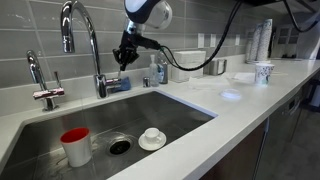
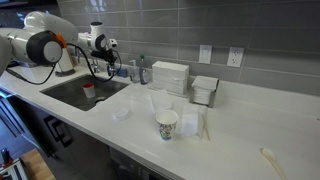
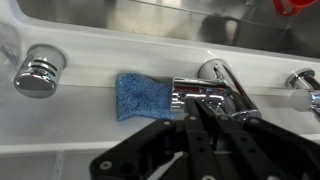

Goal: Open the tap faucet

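The tall chrome gooseneck tap faucet (image 1: pixel 80 35) stands behind the steel sink (image 1: pixel 185 112), with its nozzle hanging over the basin. My gripper (image 1: pixel 123 58) hangs just right of the faucet's stem, a little above the counter behind the sink. In the wrist view the two black fingers (image 3: pixel 197 102) are pressed together, with their tips right over the faucet's chrome lever handle (image 3: pixel 205 92). I cannot tell if they touch it. Nothing is held between them. In an exterior view the arm reaches in over the sink and the gripper (image 2: pixel 108 58) points down.
A blue sponge (image 3: pixel 135 95) lies beside the handle. A shorter slim tap (image 1: pixel 40 85) stands at the sink's far side. A red cup (image 1: pixel 75 146) and a white cup on a saucer (image 1: pixel 152 137) sit in the basin. A soap bottle (image 1: pixel 158 70) and paper cup (image 2: pixel 167 123) are on the counter.
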Action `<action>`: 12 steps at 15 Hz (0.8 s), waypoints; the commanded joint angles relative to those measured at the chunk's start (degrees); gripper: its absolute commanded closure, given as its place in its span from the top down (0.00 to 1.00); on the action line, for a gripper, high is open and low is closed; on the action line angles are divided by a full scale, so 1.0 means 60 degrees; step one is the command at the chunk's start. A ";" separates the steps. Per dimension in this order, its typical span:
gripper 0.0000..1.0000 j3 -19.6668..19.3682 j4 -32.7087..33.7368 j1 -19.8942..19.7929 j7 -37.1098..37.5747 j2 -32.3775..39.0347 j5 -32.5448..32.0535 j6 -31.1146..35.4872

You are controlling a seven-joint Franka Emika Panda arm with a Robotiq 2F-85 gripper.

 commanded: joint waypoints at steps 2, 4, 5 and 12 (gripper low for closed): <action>0.08 0.0706 -0.0105 -0.0226 -0.0586 0.0151 0.0593 0.0067; 0.07 0.0507 -0.0172 -0.0149 -0.0357 0.0045 0.0342 -0.0002; 0.06 0.0219 -0.0309 -0.0007 -0.0032 -0.0164 0.0051 -0.0089; 0.10 -0.0552 -0.1811 0.0678 0.2182 -0.2065 -0.0804 -0.0987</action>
